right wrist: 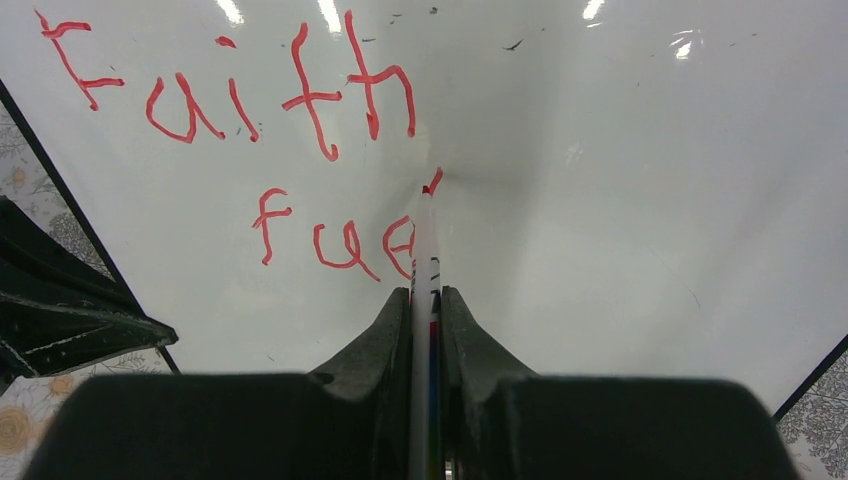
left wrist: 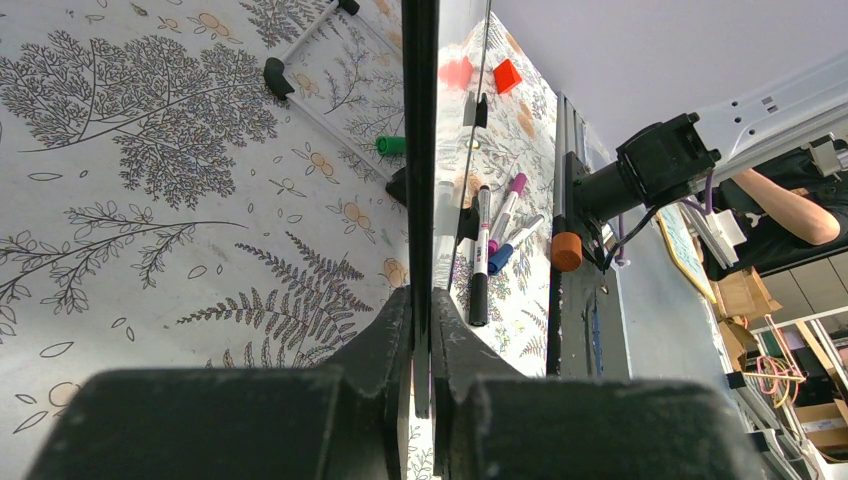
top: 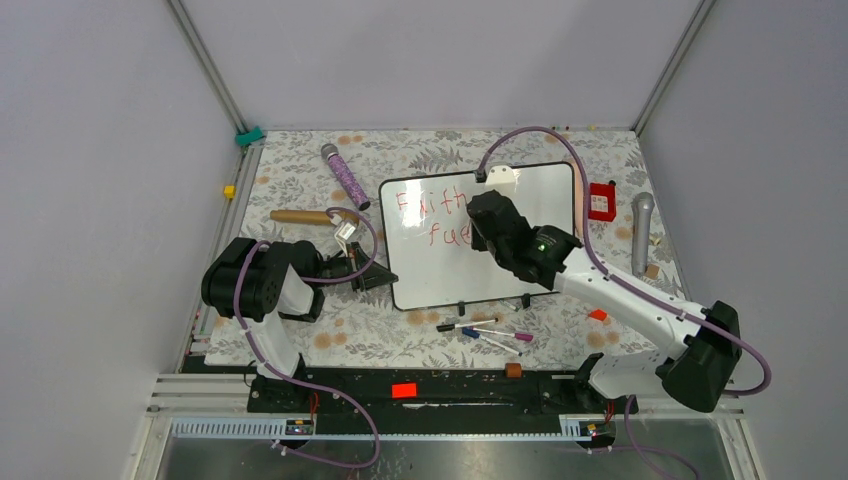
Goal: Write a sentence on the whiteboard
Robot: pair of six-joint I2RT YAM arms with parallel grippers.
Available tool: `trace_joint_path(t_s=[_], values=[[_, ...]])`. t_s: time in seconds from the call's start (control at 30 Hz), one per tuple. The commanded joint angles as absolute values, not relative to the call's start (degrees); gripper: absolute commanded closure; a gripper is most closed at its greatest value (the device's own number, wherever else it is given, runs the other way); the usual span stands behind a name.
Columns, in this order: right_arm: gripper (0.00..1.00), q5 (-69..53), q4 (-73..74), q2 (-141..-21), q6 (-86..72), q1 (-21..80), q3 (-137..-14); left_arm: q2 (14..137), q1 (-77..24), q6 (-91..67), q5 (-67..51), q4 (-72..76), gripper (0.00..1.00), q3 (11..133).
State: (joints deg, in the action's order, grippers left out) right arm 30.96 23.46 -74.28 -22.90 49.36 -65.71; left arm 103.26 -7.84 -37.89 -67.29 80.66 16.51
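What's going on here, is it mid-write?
Yes, mid-sentence. The right gripper is shut on a marker whose red tip is down on the whiteboard. The sentence so far reads "Faith" with "fue" below it, and the tip sits just past the "e". The left gripper is clamped on the board's left edge. Spare markers lie on the table in front of the board.
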Motion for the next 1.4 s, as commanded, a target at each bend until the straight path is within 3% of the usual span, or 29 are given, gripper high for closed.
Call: trace_joint_path(t_s=[0.0,0.73,1.37], values=[[1.0,31.6,23.1,-76.1,-22.1,48.8,-68.3,103.4,-8.1,-36.7,-68.4,84.6,1.0,17.6],[1.0,32.6,24.7,-78.4,-22.6,48.3,-69.3,103.4,-8.1,-36.7,-68.5,84.6,1.0,17.6],[1.0,24.6,28.1,-73.0,-29.4,48.3,-57.5,103.5,-8.1,-36.7,-68.4,84.6,1.0,17.7]])
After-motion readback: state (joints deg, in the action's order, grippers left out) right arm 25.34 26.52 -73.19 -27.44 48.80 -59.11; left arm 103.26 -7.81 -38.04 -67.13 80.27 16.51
